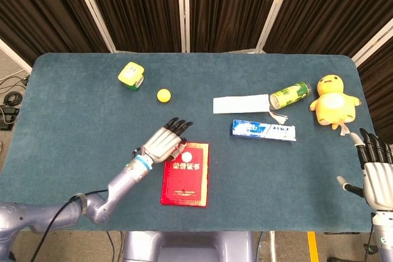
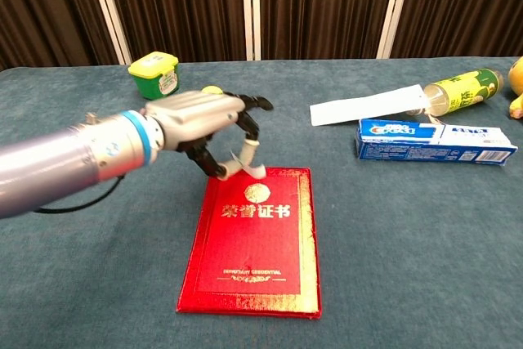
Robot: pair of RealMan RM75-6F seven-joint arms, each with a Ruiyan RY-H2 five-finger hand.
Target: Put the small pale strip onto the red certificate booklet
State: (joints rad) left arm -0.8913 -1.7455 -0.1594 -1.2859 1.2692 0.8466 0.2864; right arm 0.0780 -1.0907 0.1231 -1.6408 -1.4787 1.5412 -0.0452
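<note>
The red certificate booklet (image 1: pixel 185 174) (image 2: pixel 253 237) lies flat near the table's front, gold characters on its cover. My left hand (image 1: pixel 164 143) (image 2: pixel 204 123) hovers over the booklet's top left corner and pinches the small pale strip (image 2: pixel 243 164) (image 1: pixel 181 149) between thumb and a finger; the strip hangs just above the booklet's upper edge. My right hand (image 1: pixel 375 171) stays at the far right edge of the table, fingers spread, holding nothing, seen only in the head view.
A yellow ball (image 1: pixel 163 95) (image 2: pixel 210 90) and a green-lidded tub (image 1: pixel 131 74) (image 2: pixel 154 73) lie behind the left hand. To the right are a white paper sheet (image 1: pixel 241 104), a clear bottle with a green label (image 1: pixel 290 95), a toothpaste box (image 1: pixel 263 130) (image 2: pixel 435 141) and a yellow plush chick (image 1: pixel 333 100).
</note>
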